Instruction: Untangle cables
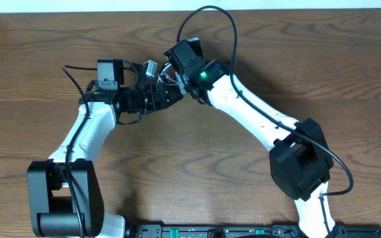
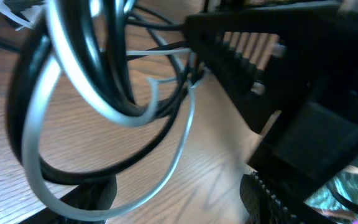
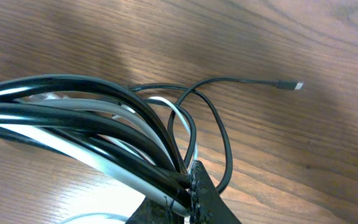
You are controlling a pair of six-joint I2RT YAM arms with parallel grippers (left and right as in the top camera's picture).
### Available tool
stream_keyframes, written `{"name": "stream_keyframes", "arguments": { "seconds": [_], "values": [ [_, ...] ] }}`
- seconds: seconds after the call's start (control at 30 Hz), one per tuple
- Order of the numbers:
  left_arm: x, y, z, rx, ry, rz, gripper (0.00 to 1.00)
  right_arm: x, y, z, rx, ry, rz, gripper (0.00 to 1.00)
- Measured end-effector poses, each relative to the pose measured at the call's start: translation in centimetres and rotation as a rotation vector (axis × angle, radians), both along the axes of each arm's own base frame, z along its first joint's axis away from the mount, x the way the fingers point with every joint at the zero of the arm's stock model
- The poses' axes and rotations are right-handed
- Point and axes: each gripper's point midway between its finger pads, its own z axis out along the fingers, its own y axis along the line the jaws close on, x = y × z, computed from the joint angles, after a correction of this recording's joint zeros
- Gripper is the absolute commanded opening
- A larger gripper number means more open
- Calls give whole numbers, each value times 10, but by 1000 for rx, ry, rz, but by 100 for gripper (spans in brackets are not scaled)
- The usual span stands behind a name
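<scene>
Cables [image 3: 104, 118], blk + one white, fill rt wrist view, bunched, clamped in right gripper [image 3: 190, 186] at 6 o'clock. One blk lead strays to 2 o'clock, plug [image 3: 289, 85] hanging above table [image 1: 323, 59]. Left gripper [image 2: 179, 202] fingers apart, loops hanging btwn. Overhead: bundle at 12 o'clock of table.

Left arm [image 1: 88, 129]: white links, black joints.
Right arm [image 1: 256, 116]: same; green light [image 1: 204, 74] behind right gripper [image 1: 165, 76].
Arm cables [image 1: 207, 13]: black, thick.

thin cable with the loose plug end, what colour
The thin cable is black; right wrist view shows it best.
</scene>
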Motion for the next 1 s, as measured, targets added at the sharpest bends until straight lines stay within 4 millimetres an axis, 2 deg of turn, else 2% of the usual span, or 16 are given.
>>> {"name": "stream_keyframes", "arguments": {
  "seconds": [0.33,0.47,0.67,0.9,1.0],
  "values": [
    [6,10,-10,74,5,50,67,-4,11,0,28,11,39,1],
    [7,11,-11,81,10,60,53,-9,18,-1,58,37,66,1],
    [8,12,-12,89,13,68,53,-17,25,-4,80,72,97,1],
    [9,13,-13,94,17,77,28,-22,28,-6,81,89,114,1],
    [9,15,-15,106,18,84,27,-23,30,-6,78,89,124,1]
  ]
}}
